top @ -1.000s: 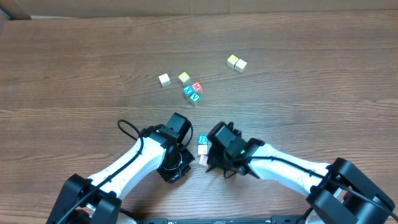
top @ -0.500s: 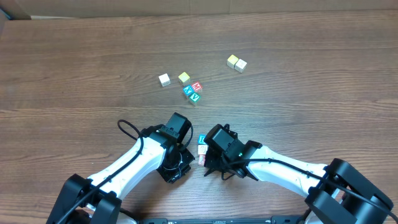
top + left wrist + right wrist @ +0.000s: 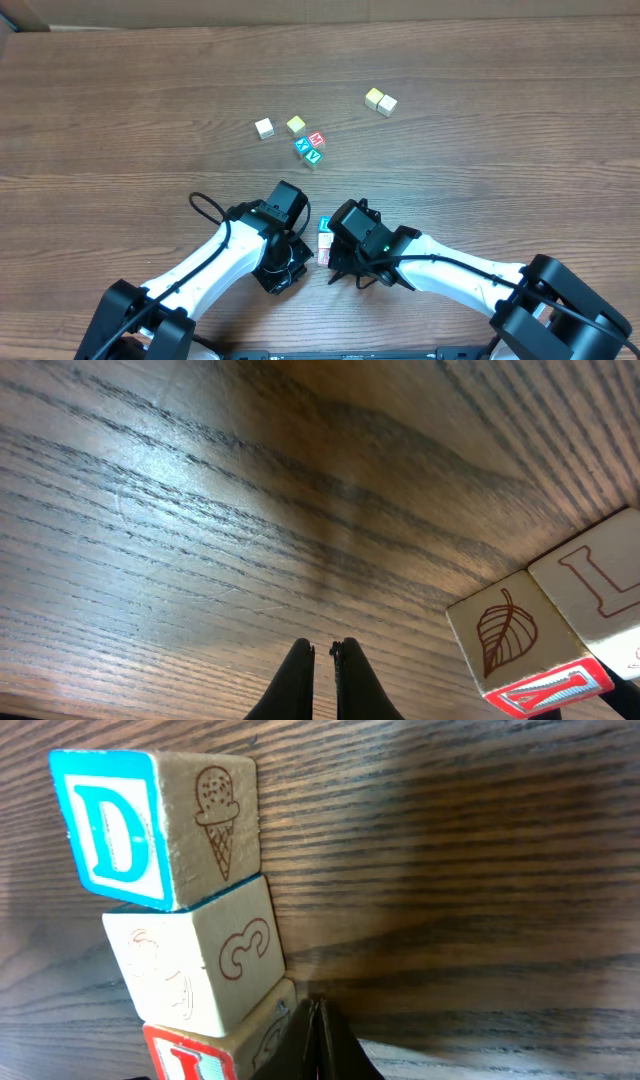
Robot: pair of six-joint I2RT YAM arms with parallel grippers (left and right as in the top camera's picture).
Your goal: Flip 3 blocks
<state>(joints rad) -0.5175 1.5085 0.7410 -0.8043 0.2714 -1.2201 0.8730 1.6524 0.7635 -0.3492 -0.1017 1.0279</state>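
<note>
Overhead view: both arms reach in from the bottom edge, wrists nearly meeting at mid-table. The 3 task blocks sit in a short line btwn them, each touching the next. Blue D block (image 3: 325, 224) is farthest from the robot, whitish block (image 3: 325, 241) in the middle, red-letter block (image 3: 323, 257) nearest and partly under the right wrist. Other cubes lie well apart, farther up the wooden table (image 3: 520, 150): a white cube (image 3: 264, 128), a yellow-topped cube (image 3: 296, 124), a tight cluster of red M cube (image 3: 317, 138), blue X cube (image 3: 303, 146) and green V cube (image 3: 314, 156), plus a touching pair, yellow-topped (image 3: 373, 97) and pale (image 3: 387, 104), to the right. Right wrist cam: the D block shows its blue letter face plus an ice-cream cone drawing. The whitish block below it shows a "3" and a faint sketch, and the red-letter block is cut off by the frame bottom. Right gripper (image 3: 315, 1025) has its fingers pressed together w/ nothing btwn them, tips just beside the red-letter block's corner; contact can't be told. Left wrist cam: left gripper (image 3: 322, 658) also clenched on nothing, over bare wood. The red-letter block, leaf drawing facing the cam, sits at lower right, apart from the fingers. The whitish block beside it shows an outlined L and runs off frame.
</note>
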